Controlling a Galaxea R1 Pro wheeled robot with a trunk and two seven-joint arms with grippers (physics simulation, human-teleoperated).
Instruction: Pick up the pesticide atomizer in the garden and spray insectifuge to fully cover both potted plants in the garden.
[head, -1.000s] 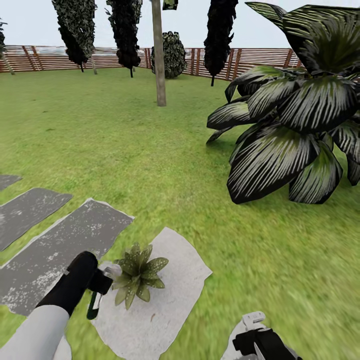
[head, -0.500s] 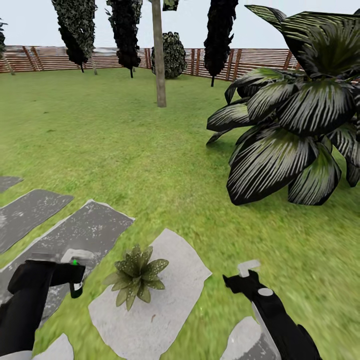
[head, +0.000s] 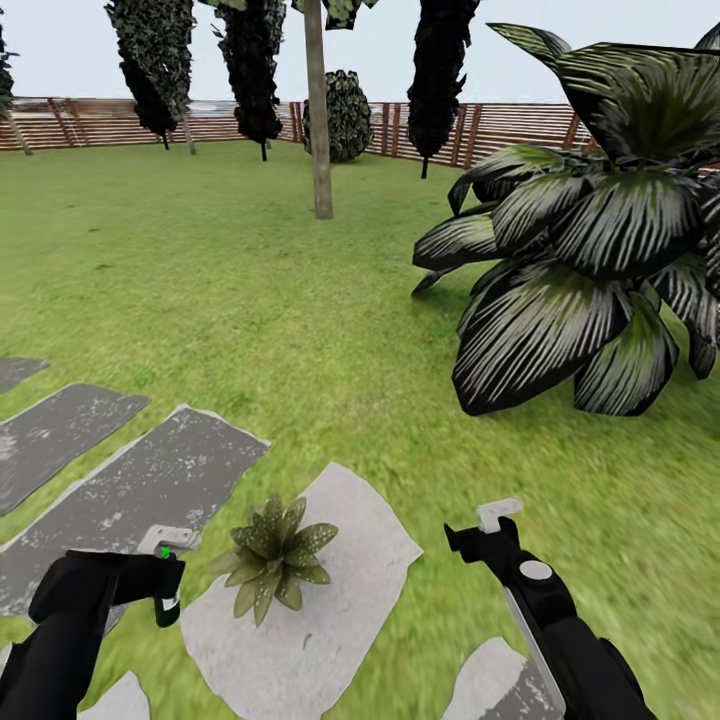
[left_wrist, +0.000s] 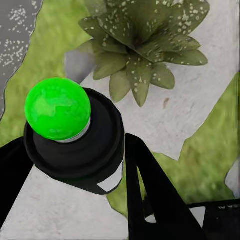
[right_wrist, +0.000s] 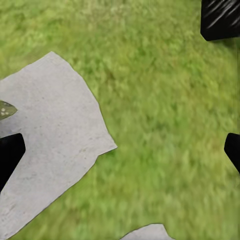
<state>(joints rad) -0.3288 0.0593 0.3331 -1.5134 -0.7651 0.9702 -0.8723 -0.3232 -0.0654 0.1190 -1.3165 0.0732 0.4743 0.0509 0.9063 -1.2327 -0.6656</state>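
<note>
One potted plant (head: 272, 555), a low rosette of speckled olive leaves, sits on a white stepping stone (head: 350, 600) of the garden lawn (head: 250, 300). Just left of it, my left gripper (head: 160, 585) is shut on the pesticide atomizer (head: 166, 600), held upright with its green knob on top. In the left wrist view the atomizer (left_wrist: 75, 145) shows a bright green knob, black fingers (left_wrist: 150, 190) flank it, and the plant (left_wrist: 145, 45) lies beyond. My right gripper (head: 490, 525) hangs open over grass right of the stone, its fingers (right_wrist: 10, 155) wide apart. The second potted plant is out of view.
A big striped-leaf palm (head: 590, 250) spreads at the right. Dark grey stepping stones (head: 130, 480) lie at the left. Further off stand a tree trunk (head: 320, 120), a round dark bush (head: 347, 110) and the brown slatted fence (head: 500, 125). Open lawn stretches ahead.
My left arm has drawn back leftward from the plant and the atomizer now stands upright. My right arm has risen into view and forward. The camera has tilted slightly.
</note>
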